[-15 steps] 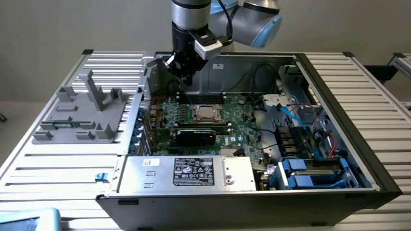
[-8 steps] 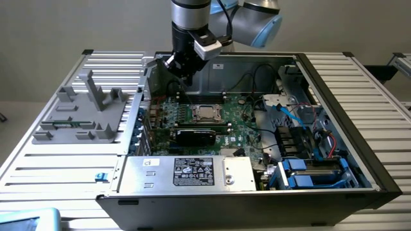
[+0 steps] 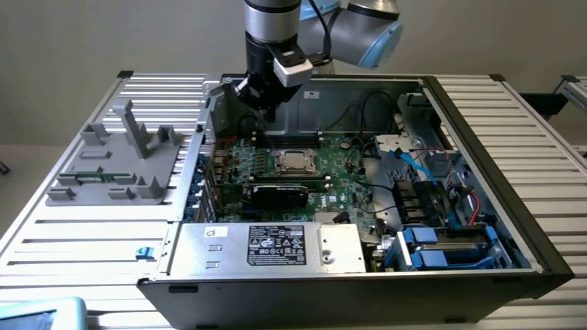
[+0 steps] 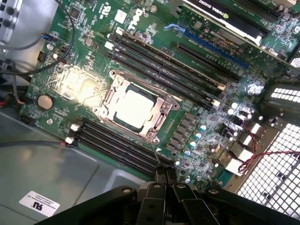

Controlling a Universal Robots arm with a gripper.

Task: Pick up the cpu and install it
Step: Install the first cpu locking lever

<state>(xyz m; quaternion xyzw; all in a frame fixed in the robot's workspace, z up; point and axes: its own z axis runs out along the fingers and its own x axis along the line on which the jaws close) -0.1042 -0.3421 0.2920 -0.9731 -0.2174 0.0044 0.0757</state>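
Your gripper (image 3: 267, 118) is clenched, fingers pressed together, likely on nothing, though the tips are hard to read. The cpu (image 3: 295, 162) sits in the socket frame (image 4: 166, 106) on the motherboard (image 3: 344, 180), roughly 5 o'clock from the gripper in the exterior view, apart from it

The arm (image 3: 272, 24) comes down from the top of the exterior view with its silver-grey tube upright. A grey-and-blue joint (image 3: 367, 31) bulges off toward the exterior view's right. At the arm's end the black gripper (image 3: 267, 110) points downward at a slight tilt, with a pale camera block (image 3: 293, 69) fixed at the wrist. In the wrist view its two slim fingers (image 4: 161, 177) lie pressed together, tips meeting.
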